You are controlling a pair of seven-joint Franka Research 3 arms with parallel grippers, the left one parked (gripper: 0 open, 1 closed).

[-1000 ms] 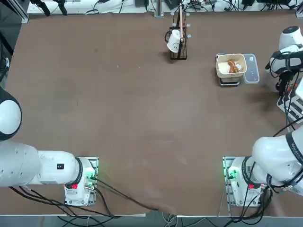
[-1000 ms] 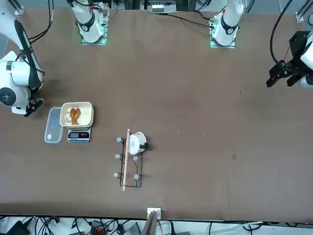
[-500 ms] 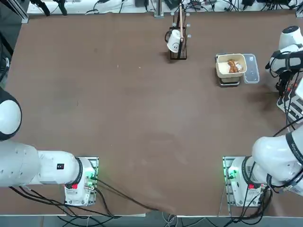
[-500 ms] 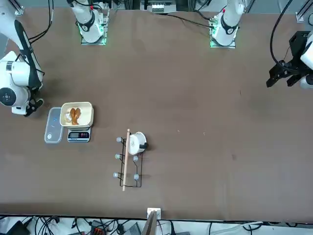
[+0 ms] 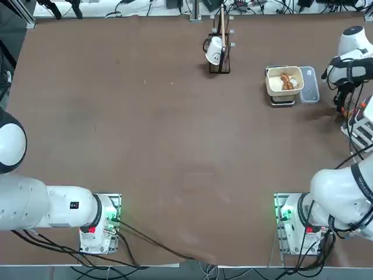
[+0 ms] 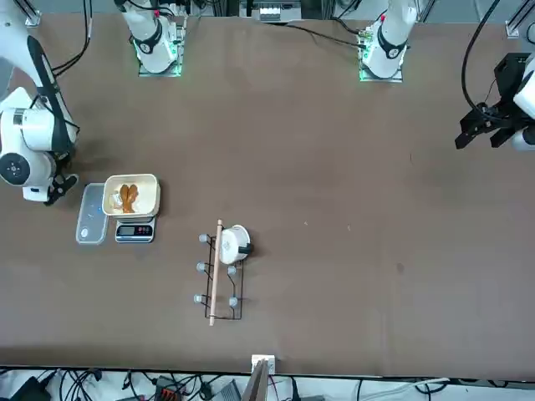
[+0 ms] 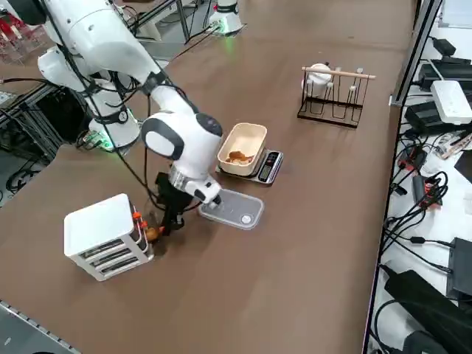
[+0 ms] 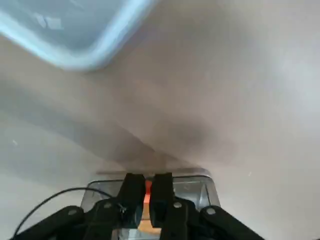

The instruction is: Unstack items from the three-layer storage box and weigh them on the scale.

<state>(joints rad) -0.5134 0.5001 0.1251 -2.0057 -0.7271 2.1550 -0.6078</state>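
Observation:
The white slatted storage box (image 7: 99,232) stands at the table's right edge (image 5: 362,131). My right gripper (image 7: 158,230) hangs low just beside its front, fingers nearly closed on a small orange-brown item (image 7: 152,234); the wrist view shows an orange sliver (image 8: 148,189) pinched between the fingertips (image 8: 133,181). From overhead the gripper (image 5: 344,109) lies between the box and the scale (image 5: 283,100). On the scale sits the cream tub (image 5: 274,86) with brown pieces (image 5: 287,81) in it. A pale translucent panel (image 5: 309,87) lies flat beside the scale.
A black wire rack (image 5: 220,58) with a white cup (image 5: 214,51) stands at the far middle of the table. Cables and boxes lie beyond the far edge (image 7: 435,110). Brown tabletop (image 5: 175,146) stretches to the left of the scale.
My right arm's wrist has shifted a little away from the storage box toward the far side, nearer the translucent panel. The scale, tub and rack have stayed put.

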